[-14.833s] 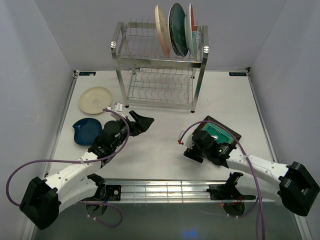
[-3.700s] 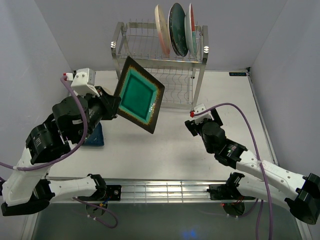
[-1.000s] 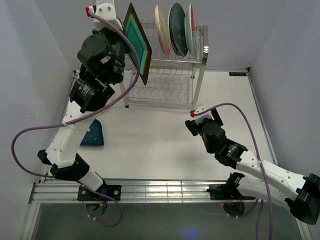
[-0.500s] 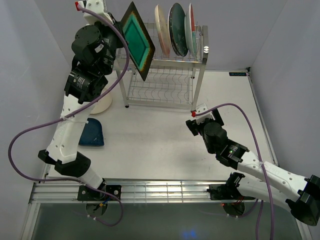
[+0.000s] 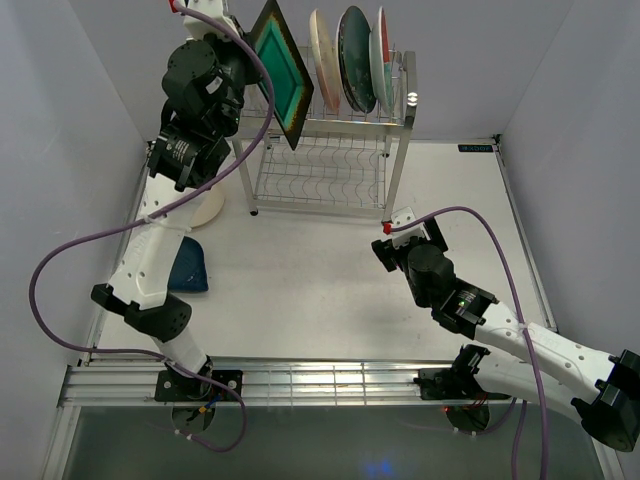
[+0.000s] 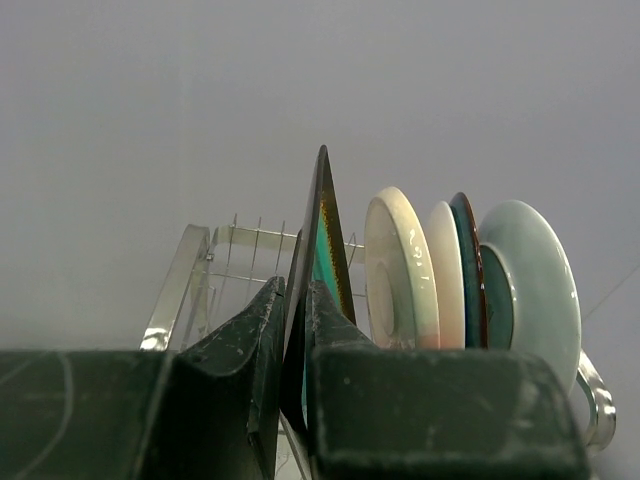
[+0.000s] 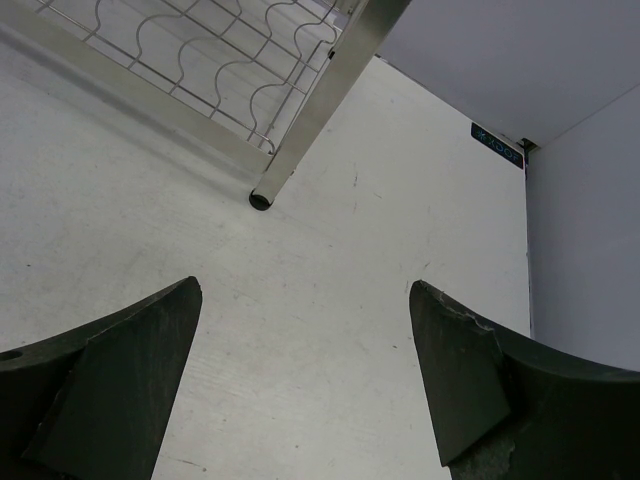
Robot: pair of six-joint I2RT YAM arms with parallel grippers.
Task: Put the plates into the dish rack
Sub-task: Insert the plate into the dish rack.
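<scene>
My left gripper (image 5: 246, 74) (image 6: 295, 292) is shut on the edge of the square green plate (image 5: 284, 72) (image 6: 327, 225). It holds the plate upright, high over the left part of the dish rack's (image 5: 320, 165) top tier. Just to its right, a cream plate (image 5: 323, 60) (image 6: 400, 270), a dark teal plate (image 5: 355, 58) and a pale plate with a red rim (image 5: 381, 55) stand in the top-tier slots. My right gripper (image 5: 390, 242) (image 7: 305, 300) hangs open and empty low over the table, near the rack's front right leg (image 7: 262, 198).
A cream plate (image 5: 208, 206) lies on the table left of the rack, partly hidden by my left arm. A dark blue plate (image 5: 188, 268) lies nearer, beside that arm. The rack's lower tier (image 7: 250, 50) holds nothing. Grey walls close in both sides.
My left arm has taken hold of the square green plate and lifted it high up, closer to the standing plates. The right arm has moved up.
</scene>
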